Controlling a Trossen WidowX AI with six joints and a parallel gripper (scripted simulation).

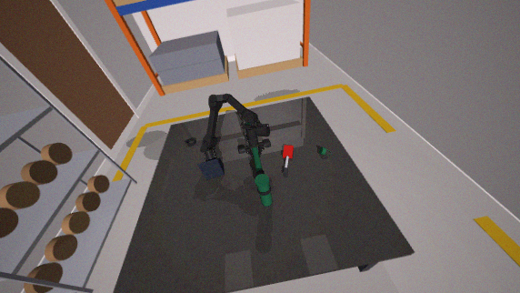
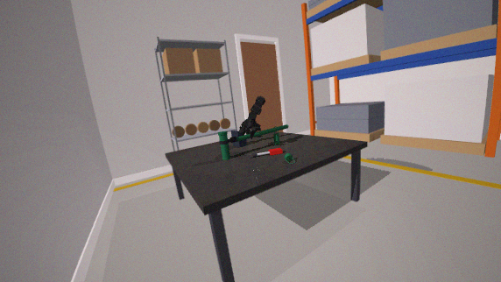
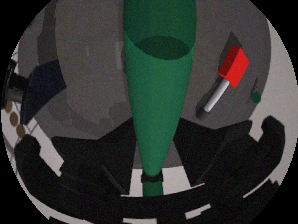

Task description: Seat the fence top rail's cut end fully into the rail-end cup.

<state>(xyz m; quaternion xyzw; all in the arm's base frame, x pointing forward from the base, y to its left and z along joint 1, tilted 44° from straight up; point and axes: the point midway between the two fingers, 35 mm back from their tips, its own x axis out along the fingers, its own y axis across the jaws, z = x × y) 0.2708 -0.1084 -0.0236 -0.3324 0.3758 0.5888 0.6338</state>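
The green top rail [image 1: 255, 163] [image 2: 267, 130] [image 3: 154, 116] runs level above the dark table [image 1: 282, 227] [image 2: 228, 179]. One end reaches the big green post [image 1: 264, 186] [image 2: 225, 151]. A dark brace band [image 1: 265, 194] [image 2: 223, 141] sits high on that post. I cannot tell how deep the rail end sits in its cup. The rail's far part rests on a smaller green post [image 2: 277, 139]. My gripper [image 1: 252, 146] [image 2: 244, 133] [image 3: 152, 117] is shut on the rail, between the two posts.
A red-handled tool [image 1: 286, 155] [image 2: 272, 152] [image 3: 229, 72] lies on the table to the right of the rail. A small green fitting [image 1: 323, 151] [image 2: 288, 158] lies further right. The arm's dark blue base block [image 1: 212, 169] stands left of the rail.
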